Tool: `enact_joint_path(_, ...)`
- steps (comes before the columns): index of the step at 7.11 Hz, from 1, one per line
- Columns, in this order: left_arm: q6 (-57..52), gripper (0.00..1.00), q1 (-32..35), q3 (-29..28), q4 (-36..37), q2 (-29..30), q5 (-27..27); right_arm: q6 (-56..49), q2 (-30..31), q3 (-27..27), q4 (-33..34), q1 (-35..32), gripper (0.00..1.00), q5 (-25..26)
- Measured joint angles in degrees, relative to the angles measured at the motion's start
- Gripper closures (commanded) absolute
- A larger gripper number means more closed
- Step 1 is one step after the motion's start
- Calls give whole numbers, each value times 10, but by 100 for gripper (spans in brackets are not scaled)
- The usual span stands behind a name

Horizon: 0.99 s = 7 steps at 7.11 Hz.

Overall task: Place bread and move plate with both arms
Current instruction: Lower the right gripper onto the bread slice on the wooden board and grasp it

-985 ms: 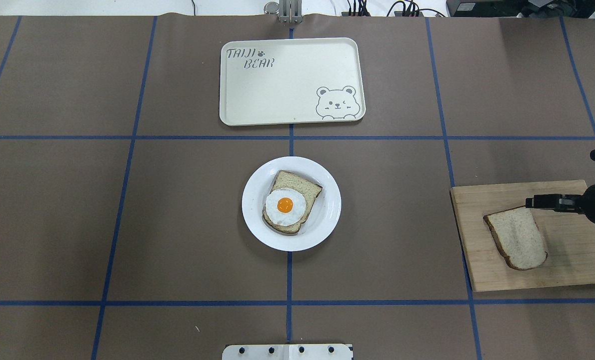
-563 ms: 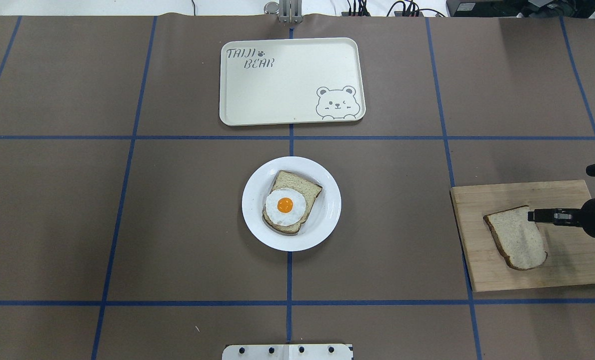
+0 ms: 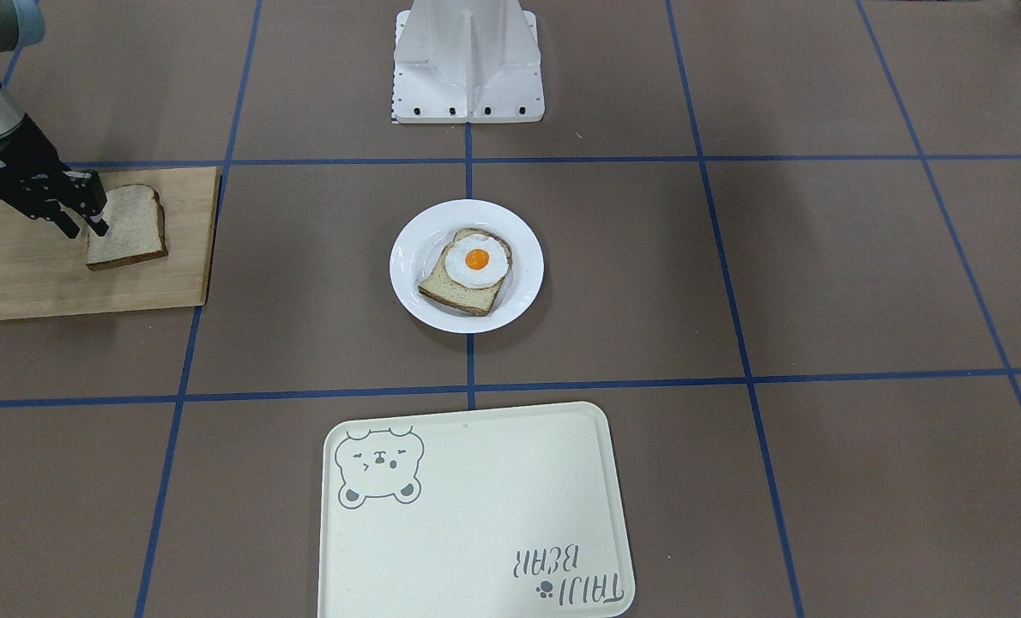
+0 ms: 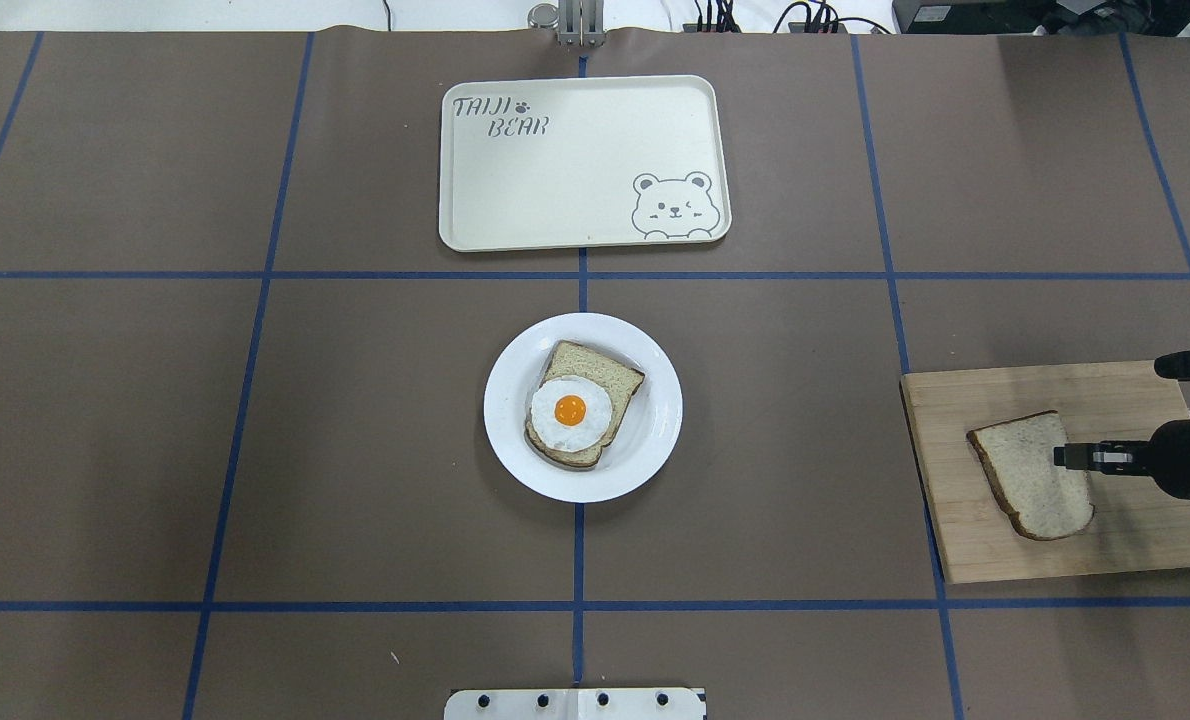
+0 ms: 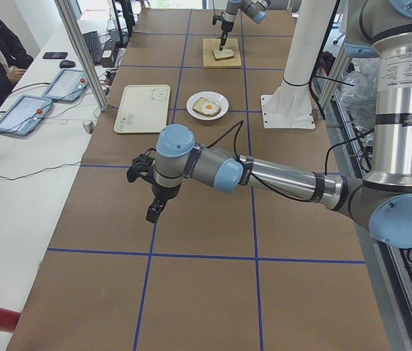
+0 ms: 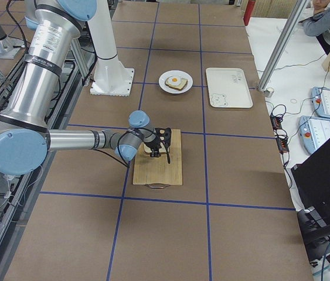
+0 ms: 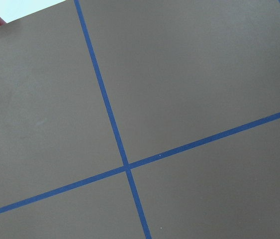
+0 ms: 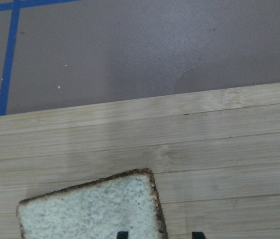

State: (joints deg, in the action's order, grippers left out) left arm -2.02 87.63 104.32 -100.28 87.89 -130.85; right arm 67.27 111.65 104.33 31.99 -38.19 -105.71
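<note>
Right end effector (image 4: 1059, 456) was shifted down-frame to right edge of pale tan dark-crusted bread slice (image 4: 1025, 480) on wooden cutting board (image 4: 1135, 540); jaws apart, straddling crust. Grasp judged next.

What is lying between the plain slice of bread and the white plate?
Nothing visible stands on the table between the bread on its wooden board and the plate. The plate holds an egg-topped slice. The right gripper hangs open at the bread's edge.

Four exterior, two wrist views
</note>
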Motion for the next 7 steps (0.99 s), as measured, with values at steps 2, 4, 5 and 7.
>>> enact_joint_path(2,0,1,0,0,0,0,0,0,1,0,0,8,100,4)
enact_joint_path(4,0,1,0,0,0,0,0,-3,2,0,0,12,100,4)
enact_joint_path(5,0,1,0,0,0,-1,-1,-4,3,1,0,12,100,3)
enact_joint_path(7,0,1,0,0,0,-2,-1,-5,6,4,-4,9,100,-6)
